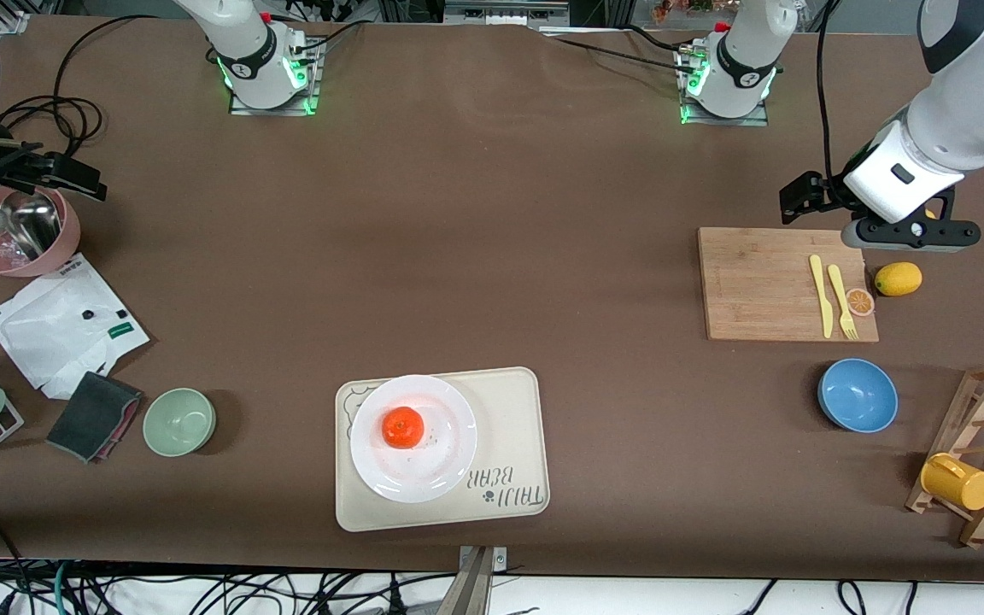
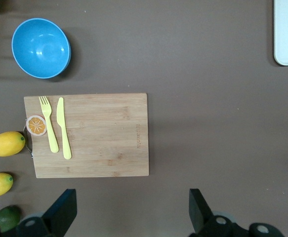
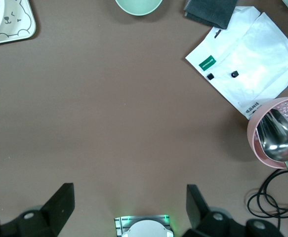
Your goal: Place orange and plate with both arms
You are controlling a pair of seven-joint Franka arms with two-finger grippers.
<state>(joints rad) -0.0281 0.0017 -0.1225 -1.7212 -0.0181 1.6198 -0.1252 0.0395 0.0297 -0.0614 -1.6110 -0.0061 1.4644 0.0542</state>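
The orange [image 1: 403,427] sits on the white plate [image 1: 445,465], which rests on the cream bear tray [image 1: 509,427] near the table's front edge. My left gripper [image 1: 804,198] is open and empty, up over the bare table beside the cutting board [image 1: 757,286]; its wrist view shows the spread fingers [image 2: 61,213] around nothing. My right gripper [image 1: 73,178] is open and empty, up beside the pink bowl [image 1: 65,235] at the right arm's end; its fingers [image 3: 60,205] are also wide apart. A corner of the tray shows in the right wrist view [image 3: 15,22] and in the left wrist view [image 2: 287,34].
A yellow knife [image 1: 820,295], a fork [image 1: 842,301] and an orange slice [image 1: 860,301] lie on the board, with a lemon [image 1: 898,278] beside it. There is also a blue bowl [image 1: 858,395], a rack with a yellow mug [image 1: 957,481], a green bowl [image 1: 179,421], a grey cloth [image 1: 90,416] and a white packet [image 1: 61,329].
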